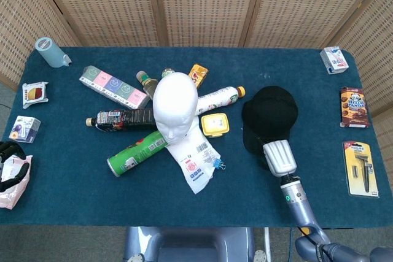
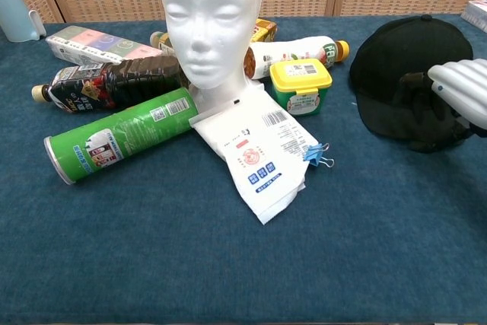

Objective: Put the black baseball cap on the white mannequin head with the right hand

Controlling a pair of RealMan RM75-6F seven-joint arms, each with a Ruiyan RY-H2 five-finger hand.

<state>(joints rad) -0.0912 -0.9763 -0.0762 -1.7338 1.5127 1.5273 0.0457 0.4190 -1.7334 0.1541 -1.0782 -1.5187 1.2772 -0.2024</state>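
The black baseball cap [image 1: 270,115] lies flat on the blue table, right of the white mannequin head [image 1: 175,105], which stands upright among the clutter. My right hand [image 1: 279,157] is at the cap's brim, back up. In the chest view its dark fingers [image 2: 418,97] lie on top of the brim of the cap [image 2: 403,58], and the thumb sits at the brim's front edge. The mannequin head [image 2: 211,20] is bare. Only a dark sliver of my left hand [image 1: 7,151] shows at the far left edge: its fingers.
Around the head lie a green can [image 1: 136,151], a dark bottle [image 1: 123,118], a white bottle [image 1: 220,97], a yellow tub [image 1: 215,124] and a white pouch [image 1: 196,157]. Boxes [image 1: 354,107] and a carded tool [image 1: 361,167] line the right edge.
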